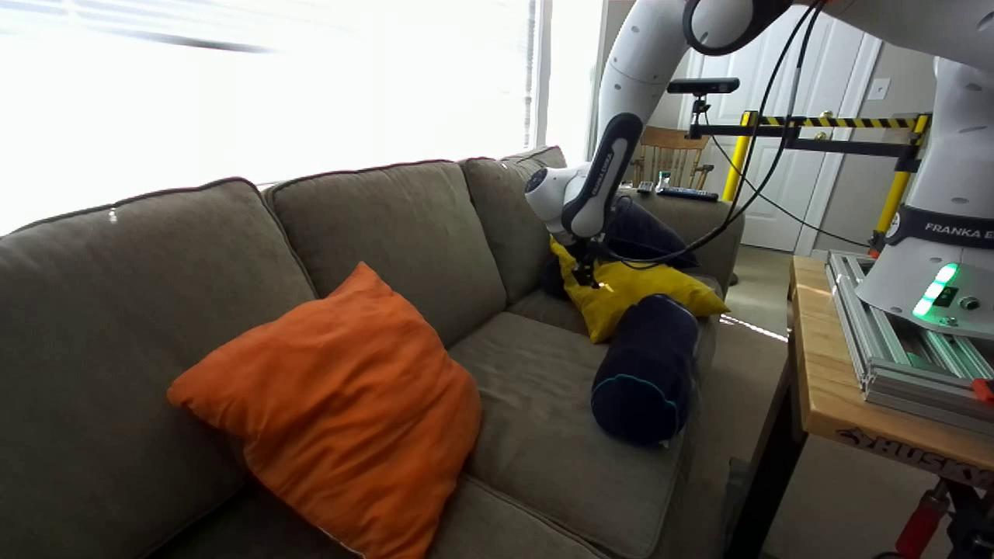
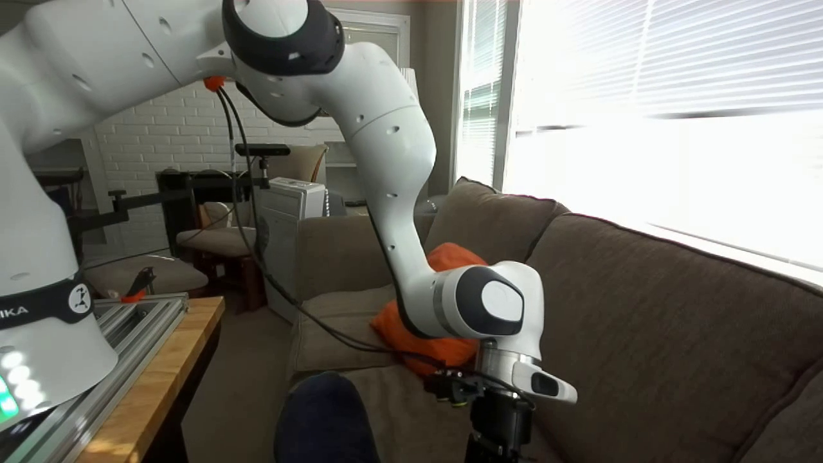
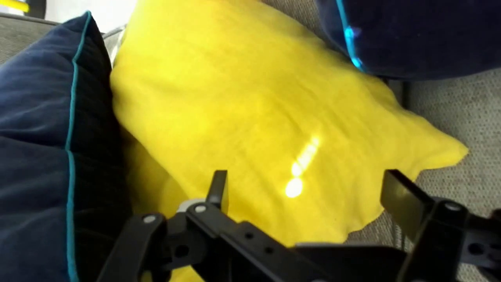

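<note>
Yellow pillow (image 3: 242,105) lies on the sofa (image 1: 536,380), bright streak of light (image 3: 307,156) on its face. Gripper (image 3: 305,186) over it: jaws wide apart, nothing held; cannot tell whether it touches. Navy pillow (image 3: 35,168), teal-piped, just beside the yellow pillow; navy bolster (image 3: 415,39) close by its other side. Orange pillow (image 1: 349,404) well apart from the yellow one.

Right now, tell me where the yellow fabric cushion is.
In the wrist view, the yellow fabric cushion lies under the open black end effector, with the navy teal-piped pillow at its left and the navy cylindrical bolster at its upper right.
</note>
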Controlling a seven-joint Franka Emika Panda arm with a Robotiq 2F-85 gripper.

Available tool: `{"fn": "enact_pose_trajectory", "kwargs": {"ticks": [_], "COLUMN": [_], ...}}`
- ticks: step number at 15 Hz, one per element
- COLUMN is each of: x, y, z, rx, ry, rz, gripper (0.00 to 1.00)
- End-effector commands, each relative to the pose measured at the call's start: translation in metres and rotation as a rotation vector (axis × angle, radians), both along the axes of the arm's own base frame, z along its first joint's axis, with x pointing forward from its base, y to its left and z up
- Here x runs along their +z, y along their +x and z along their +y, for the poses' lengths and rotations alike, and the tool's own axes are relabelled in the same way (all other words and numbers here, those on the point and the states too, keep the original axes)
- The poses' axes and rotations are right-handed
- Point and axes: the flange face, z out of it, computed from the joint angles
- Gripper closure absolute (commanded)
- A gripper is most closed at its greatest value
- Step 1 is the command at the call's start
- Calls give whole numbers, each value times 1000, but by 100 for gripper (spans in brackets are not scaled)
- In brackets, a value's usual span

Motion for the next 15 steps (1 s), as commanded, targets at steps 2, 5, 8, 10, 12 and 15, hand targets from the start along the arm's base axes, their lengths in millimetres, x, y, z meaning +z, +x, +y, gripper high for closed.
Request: {"fn": "enact_pose_trajectory", "kwargs": {"ticks": [2, 5, 8, 10, 12, 15], "x": [-32, -46, -61, -69, -76, -81], "y": [6, 4, -1, -2, -1, 3], "z": [-3, -8, -14, -15, -13, -9], "rx": [9, 19, 33, 38, 47, 48], "ry": [-74, -106, -140, -148, -146, -122], "rz": [-3, 0, -16, -31, -58, -85], "gripper": [0, 0, 0, 0, 26, 49]}}
